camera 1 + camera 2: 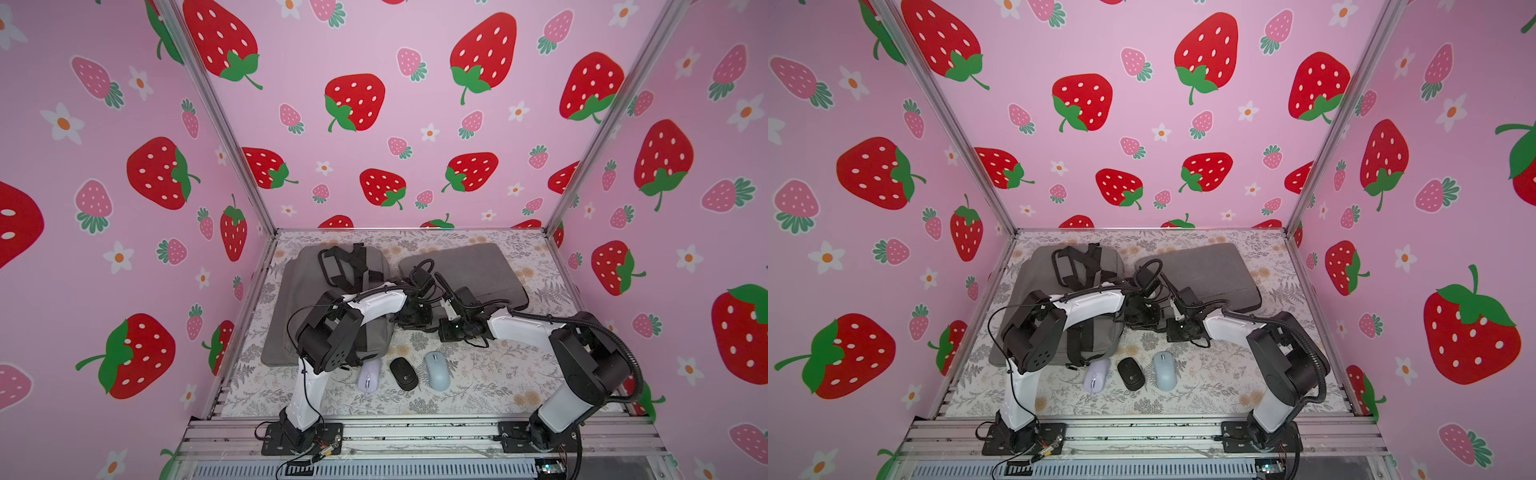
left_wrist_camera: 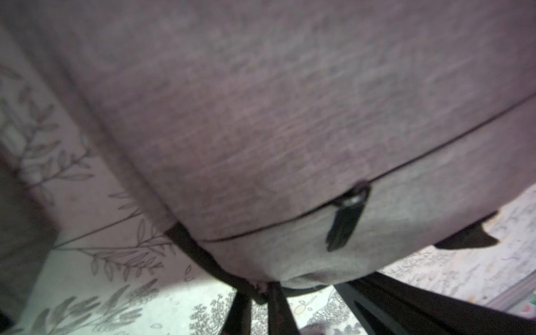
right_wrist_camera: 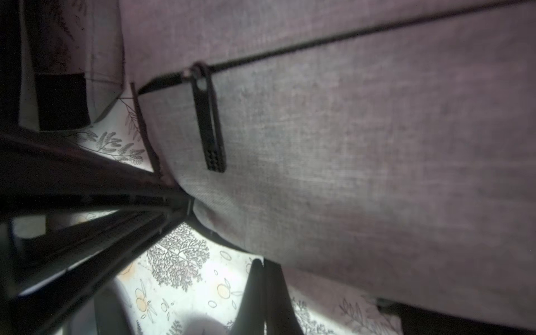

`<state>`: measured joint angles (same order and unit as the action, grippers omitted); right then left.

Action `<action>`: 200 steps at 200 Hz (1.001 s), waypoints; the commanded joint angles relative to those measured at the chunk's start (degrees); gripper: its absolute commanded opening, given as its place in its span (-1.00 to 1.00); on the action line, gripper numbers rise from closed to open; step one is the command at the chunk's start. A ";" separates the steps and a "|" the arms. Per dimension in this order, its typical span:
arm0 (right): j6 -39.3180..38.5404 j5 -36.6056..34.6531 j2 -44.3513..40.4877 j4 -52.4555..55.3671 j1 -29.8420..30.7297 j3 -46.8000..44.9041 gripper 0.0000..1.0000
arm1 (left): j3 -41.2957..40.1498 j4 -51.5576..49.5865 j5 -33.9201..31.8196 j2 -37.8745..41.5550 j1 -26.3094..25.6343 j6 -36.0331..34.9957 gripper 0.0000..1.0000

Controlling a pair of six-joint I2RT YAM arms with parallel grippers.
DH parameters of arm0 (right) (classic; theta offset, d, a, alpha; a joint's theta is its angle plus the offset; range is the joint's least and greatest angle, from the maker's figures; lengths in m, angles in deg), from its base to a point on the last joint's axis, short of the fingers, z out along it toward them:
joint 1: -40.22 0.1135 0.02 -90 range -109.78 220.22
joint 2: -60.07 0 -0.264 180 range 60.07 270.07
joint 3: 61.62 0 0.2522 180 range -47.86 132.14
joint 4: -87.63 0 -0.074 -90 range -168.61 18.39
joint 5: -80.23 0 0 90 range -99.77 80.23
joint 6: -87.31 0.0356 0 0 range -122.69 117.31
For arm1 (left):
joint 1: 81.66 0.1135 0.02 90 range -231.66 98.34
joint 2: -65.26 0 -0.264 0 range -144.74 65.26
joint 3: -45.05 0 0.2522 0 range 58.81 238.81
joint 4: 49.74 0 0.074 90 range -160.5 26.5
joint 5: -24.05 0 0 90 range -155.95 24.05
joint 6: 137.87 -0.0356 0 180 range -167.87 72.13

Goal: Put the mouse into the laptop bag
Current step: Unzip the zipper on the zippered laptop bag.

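At the front of the floral surface (image 1: 498, 374), three mice lie in a row, apart from one another: lilac mouse (image 1: 369, 376) nearest the left arm's base, black mouse (image 1: 404, 373) in the middle, pale blue mouse (image 1: 437, 370) toward the right arm. All three sit flat on the surface, outside any bag, and nothing touches them.

The laptop bag (image 1: 478, 270), a flat grey sleeve, lies at the back right. A grey backpack (image 1: 376, 336) with black straps lies at the back left, near it but not overlapping.

Both arms reach inward and meet at the sleeve's near left corner, between the two bags. The row of mice lies on the base side of that meeting point, well apart from either gripper.

In the left wrist view, the left gripper (image 2: 261, 290) has its jaws drawn together, tips right at the bag's piped lower edge. Whether any fabric is caught between them I cannot tell. The zipper pull (image 2: 345, 223) hangs from the slider on the seam just beyond.

In the right wrist view, the right gripper (image 3: 263, 264) is likewise closed, tips meeting at the bag's edge; again I cannot tell if cloth is pinched. The zipper line runs mostly closed, with a short dark gap on one side of the slider.

Neither gripper carries a mouse.
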<state>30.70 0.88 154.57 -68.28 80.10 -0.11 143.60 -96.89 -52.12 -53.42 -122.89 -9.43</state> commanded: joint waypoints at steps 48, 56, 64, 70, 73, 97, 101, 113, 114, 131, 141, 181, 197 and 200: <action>-4.94 -4.57 -9.12 11.88 -16.79 -7.17 -1.00 | -3.11 1.11 -2.27 2.68 4.16 -0.22 -1.00; -5.78 -5.55 -10.20 13.19 -18.76 -7.23 -1.00 | -3.36 1.15 -2.24 2.91 4.61 -0.37 -1.00; -6.45 -6.09 -11.13 14.01 -20.83 -7.22 -1.00 | -3.48 1.17 -2.05 3.09 4.93 -0.56 -1.00; -6.94 -6.17 -11.65 14.42 -22.40 -7.14 -1.00 | -3.43 1.18 -1.97 3.18 5.09 -0.64 -1.00; -7.15 -6.25 -11.96 14.51 -23.26 -7.10 -1.00 | -3.41 1.14 -1.89 3.18 5.15 -0.72 -1.00; -8.96 -6.56 -13.06 15.46 -30.28 -6.62 -1.00 | -3.42 1.31 -1.34 3.75 5.42 -0.88 -1.00; -9.09 -6.53 -13.10 15.55 -31.63 -6.53 -1.00 | -3.53 1.31 -1.34 3.86 5.46 -0.97 -1.00; -9.12 -3.83 -13.25 14.59 -36.12 -6.61 -1.00 | -3.64 1.40 -1.33 4.14 5.42 -1.17 -1.00; -9.13 -3.68 -13.22 14.57 -36.42 -6.57 -1.00 | -3.65 1.40 -1.34 4.19 5.44 -1.21 -1.00; -9.46 -3.41 -12.85 15.22 -41.20 -5.27 -1.00 | -4.02 1.45 -1.19 4.41 5.47 -1.40 -1.00; -9.90 -2.79 -12.40 15.56 -43.82 -4.26 -1.00 | -4.18 1.40 -1.09 4.41 5.46 -1.46 -1.00; -9.99 -0.44 -8.72 15.00 -54.58 -0.78 -1.00 | -4.99 2.37 -0.36 4.24 5.46 -1.17 -1.00; -9.49 1.18 -5.83 13.68 -58.09 0.58 -1.00 | -5.08 2.71 -0.05 4.07 5.46 -0.80 -1.00; -9.40 1.38 -5.27 13.67 -58.57 0.92 -1.00 | -5.15 2.77 -0.01 4.04 5.38 -0.89 -1.00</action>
<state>21.17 3.42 145.81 -55.15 26.63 -1.40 139.30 -92.89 -50.18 -50.38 -117.98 -10.57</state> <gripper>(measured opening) 0.049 0.056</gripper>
